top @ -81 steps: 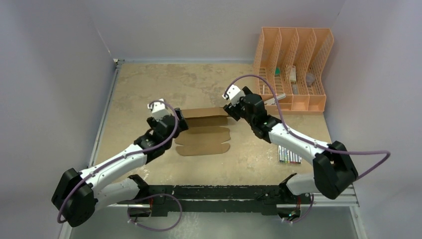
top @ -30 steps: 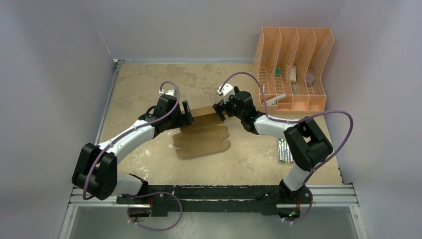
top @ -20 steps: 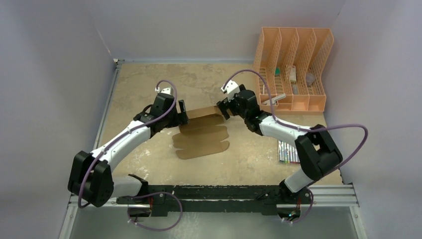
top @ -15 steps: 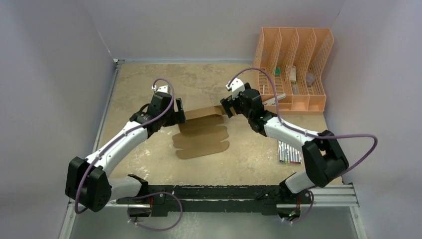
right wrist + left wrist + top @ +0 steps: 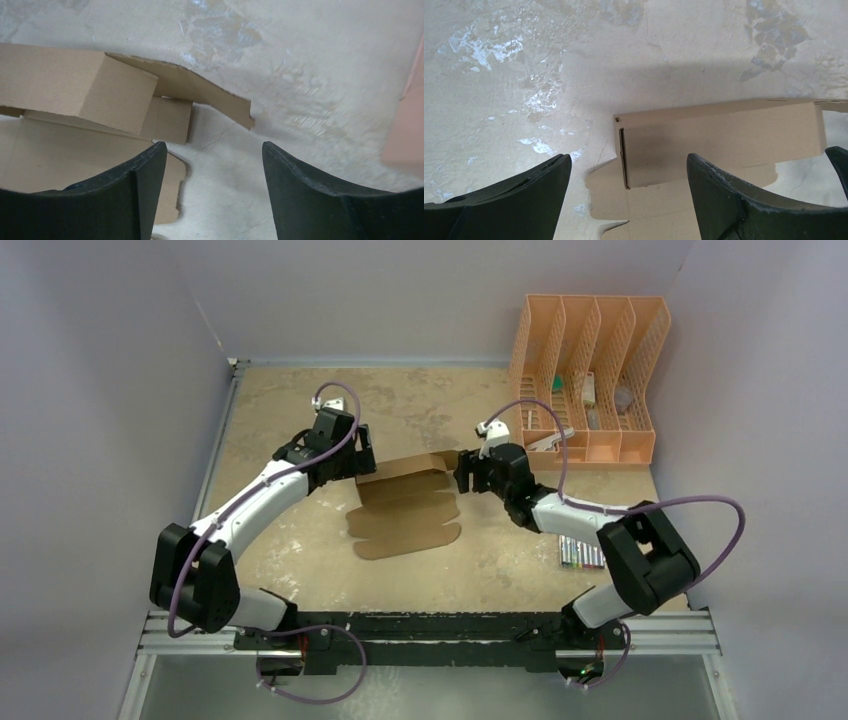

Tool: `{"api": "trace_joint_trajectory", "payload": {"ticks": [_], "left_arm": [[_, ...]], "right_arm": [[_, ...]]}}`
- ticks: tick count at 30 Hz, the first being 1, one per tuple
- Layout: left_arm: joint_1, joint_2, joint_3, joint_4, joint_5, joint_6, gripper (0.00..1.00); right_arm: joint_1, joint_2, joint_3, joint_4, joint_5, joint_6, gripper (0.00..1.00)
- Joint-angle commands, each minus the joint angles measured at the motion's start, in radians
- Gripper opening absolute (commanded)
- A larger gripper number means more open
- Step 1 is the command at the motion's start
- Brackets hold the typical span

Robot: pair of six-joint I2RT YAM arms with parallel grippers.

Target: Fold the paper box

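Observation:
The paper box [image 5: 405, 510] is a brown die-cut cardboard sheet lying mid-table, with its rear panel [image 5: 405, 468] folded up and its tabbed flaps flat toward me. My left gripper [image 5: 362, 458] is open at the panel's left end. In the left wrist view the gripper [image 5: 629, 172] hovers open above the panel's left edge [image 5: 621, 150], touching nothing. My right gripper [image 5: 464, 475] is open just right of the panel's right end. In the right wrist view the gripper [image 5: 210, 152] is empty, and the folded cardboard [image 5: 75, 90] lies to its left.
An orange plastic file rack [image 5: 590, 370] with small items stands at the back right. A pack of coloured markers [image 5: 580, 550] lies near my right arm. Pale grey walls close in the table on the left, back and right.
Both grippers had been at the ends of the raised panel. The right gripper has moved lower beside the panel's right end, and the left wrist has swung farther back. The panel stays raised.

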Motion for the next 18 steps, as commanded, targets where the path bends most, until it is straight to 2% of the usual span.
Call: {"api": "trace_joint_trajectory", "payload": {"ticks": [1, 5, 9, 18], "left_arm": [[0.007, 0.013, 0.031, -0.002, -0.008, 0.027, 0.86], [0.007, 0.025, 0.030, -0.013, -0.010, 0.045, 0.86], [0.007, 0.044, 0.028, -0.009, -0.001, 0.062, 0.85], [0.008, 0.072, 0.020, 0.010, 0.018, 0.064, 0.85]], "right_arm": [[-0.001, 0.050, -0.091, 0.303, 0.009, 0.256, 0.70], [-0.001, 0.132, -0.102, 0.453, -0.034, 0.296, 0.60], [0.002, 0.211, -0.081, 0.522, -0.049, 0.334, 0.52], [0.027, 0.323, -0.041, 0.551, -0.073, 0.372, 0.46]]}}
